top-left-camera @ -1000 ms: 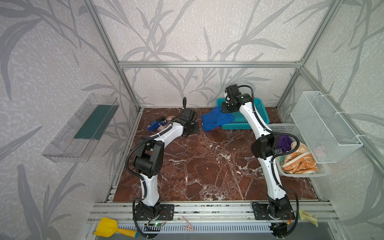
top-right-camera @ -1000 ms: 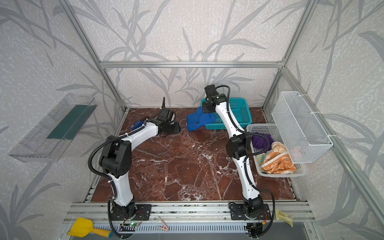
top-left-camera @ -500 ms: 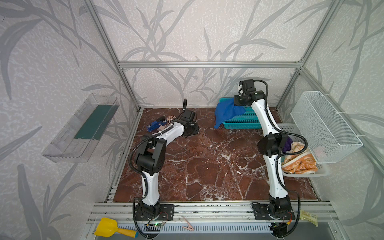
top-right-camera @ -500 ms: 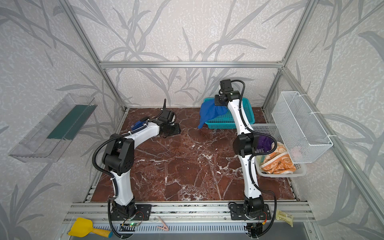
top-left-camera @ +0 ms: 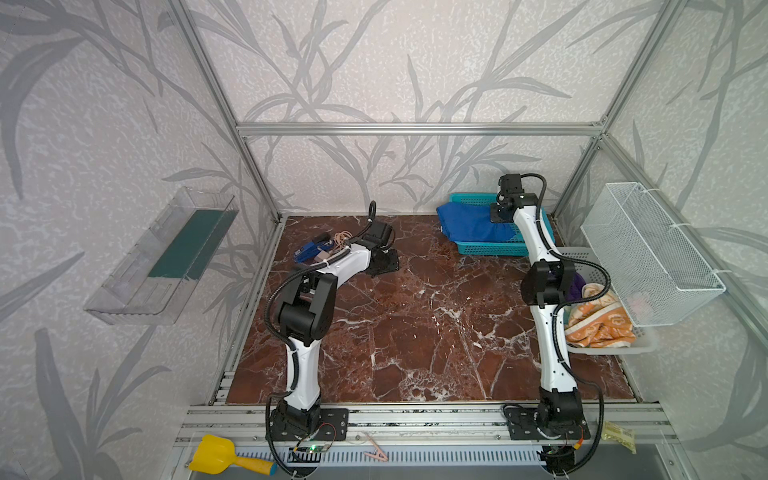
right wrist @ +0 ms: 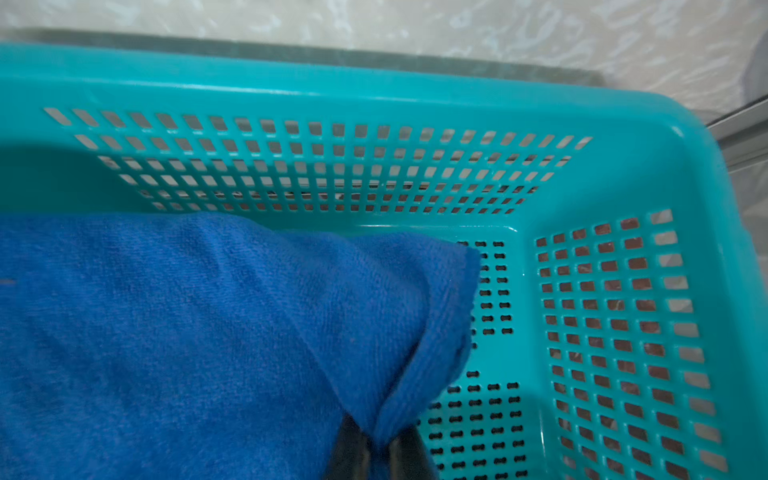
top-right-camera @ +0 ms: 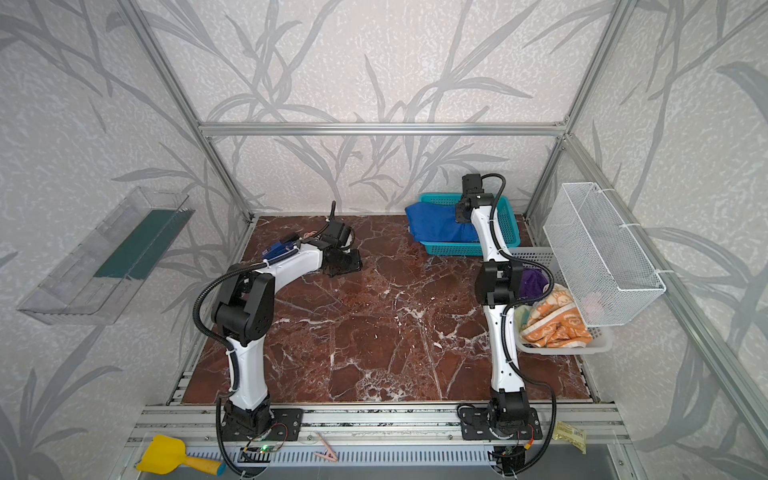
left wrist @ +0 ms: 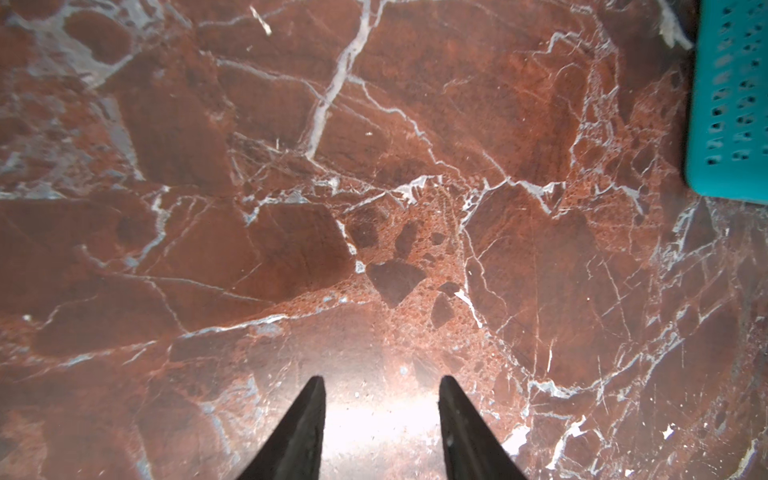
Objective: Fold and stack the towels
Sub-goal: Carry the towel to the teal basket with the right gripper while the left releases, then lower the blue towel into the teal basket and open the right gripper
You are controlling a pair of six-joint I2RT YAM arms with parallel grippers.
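The fuzzy blue towel [right wrist: 208,332] is half in the teal basket [right wrist: 374,79], a perforated plastic one at the back of the surface [top-left-camera: 415,316], with one end flopping over its rim in both top views. The right gripper [right wrist: 376,451] is pinched tight on a bunched corner of it. The left gripper [left wrist: 382,386] sits partway open, holding nothing, low over glossy red-brown marble with white veins. The orange towel [top-left-camera: 598,324] lies crumpled in a white plastic basket [top-left-camera: 642,345] on the right. The purple towel [top-left-camera: 577,284] is in there too, I think, but the arm mostly hides it. Leaf-print wallpaper [top-left-camera: 415,62] all round.
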